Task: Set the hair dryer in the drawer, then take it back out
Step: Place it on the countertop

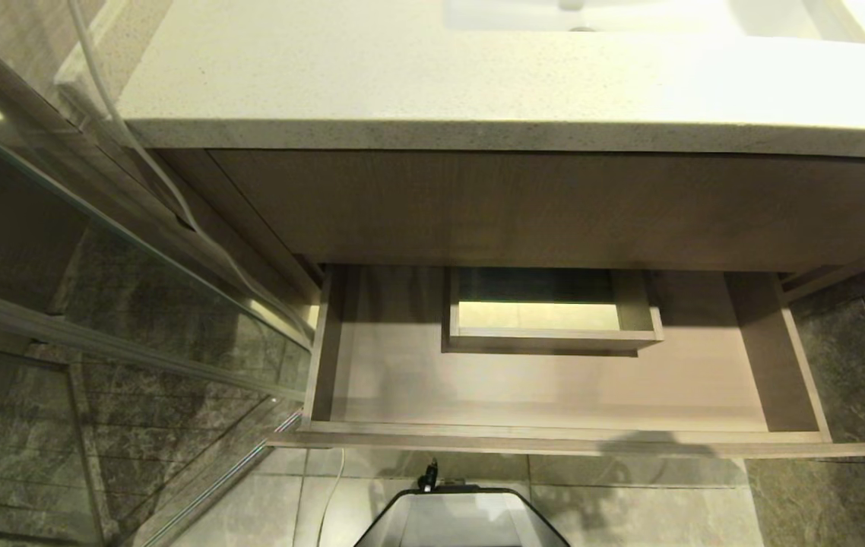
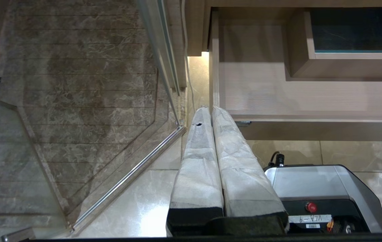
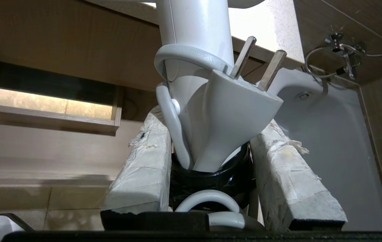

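The drawer [image 1: 554,437] stands pulled out under the vanity, its wood-grain floor bare around the boxed cutout [image 1: 554,311]. Neither arm shows in the head view. In the right wrist view my right gripper [image 3: 212,134] is shut on the hair dryer [image 3: 197,33], its padded fingers [image 3: 144,161] clamped on the dryer's black end. The white body points away, with the cord looped around it and the two-pronged plug [image 3: 241,101] resting against it. The drawer [image 3: 43,151] lies beyond and to one side. My left gripper [image 2: 209,109] hangs shut and empty near the drawer's front corner [image 2: 231,117].
A speckled countertop [image 1: 478,76] with a sink [image 1: 630,15] overhangs the drawer. A glass shower door [image 1: 98,304] stands to the left. My base [image 1: 463,520] sits on the tiled floor just before the drawer front. A white fixture [image 3: 328,134] and a hose valve [image 3: 342,53] lie right.
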{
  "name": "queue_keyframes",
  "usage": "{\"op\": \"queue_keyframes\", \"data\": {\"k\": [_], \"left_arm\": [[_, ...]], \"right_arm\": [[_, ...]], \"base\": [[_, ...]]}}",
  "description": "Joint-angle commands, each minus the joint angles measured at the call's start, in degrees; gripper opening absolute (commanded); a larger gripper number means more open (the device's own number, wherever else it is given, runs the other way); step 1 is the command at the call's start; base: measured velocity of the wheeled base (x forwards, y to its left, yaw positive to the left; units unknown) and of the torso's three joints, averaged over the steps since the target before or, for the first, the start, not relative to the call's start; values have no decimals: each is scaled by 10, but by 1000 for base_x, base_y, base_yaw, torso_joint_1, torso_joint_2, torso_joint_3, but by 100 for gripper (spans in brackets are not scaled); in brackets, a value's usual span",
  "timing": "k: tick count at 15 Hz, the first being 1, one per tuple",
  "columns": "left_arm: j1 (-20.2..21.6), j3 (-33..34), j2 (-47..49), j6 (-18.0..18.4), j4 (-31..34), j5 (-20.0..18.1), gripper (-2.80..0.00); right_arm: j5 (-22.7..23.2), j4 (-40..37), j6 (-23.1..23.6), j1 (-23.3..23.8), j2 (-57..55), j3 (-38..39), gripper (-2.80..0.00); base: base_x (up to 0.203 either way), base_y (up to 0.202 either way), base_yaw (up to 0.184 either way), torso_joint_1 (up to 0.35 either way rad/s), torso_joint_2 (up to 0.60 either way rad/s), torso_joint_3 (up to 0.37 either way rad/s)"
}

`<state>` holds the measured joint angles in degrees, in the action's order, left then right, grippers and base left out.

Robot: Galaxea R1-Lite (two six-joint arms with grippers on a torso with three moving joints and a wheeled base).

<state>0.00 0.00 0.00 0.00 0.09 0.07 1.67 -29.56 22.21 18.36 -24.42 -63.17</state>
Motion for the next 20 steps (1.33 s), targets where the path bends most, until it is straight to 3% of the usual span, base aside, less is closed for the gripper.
{"op": "queue_keyframes", "data": {"k": [1,9,20], "left_arm": [[0,1,-1,0,0,0,-280],[0,1,-1,0,0,0,-280],[0,1,-1,0,0,0,-280]], "right_arm": [[1,-2,1,1,-3,0,-280],[2,6,1,1,-11,-5,-280],[1,27,1,1,-39,-14,-280]], "base": [[0,0,0,0,0,0],[0,0,0,17,3,31],[0,0,0,321,-21,284]]}}
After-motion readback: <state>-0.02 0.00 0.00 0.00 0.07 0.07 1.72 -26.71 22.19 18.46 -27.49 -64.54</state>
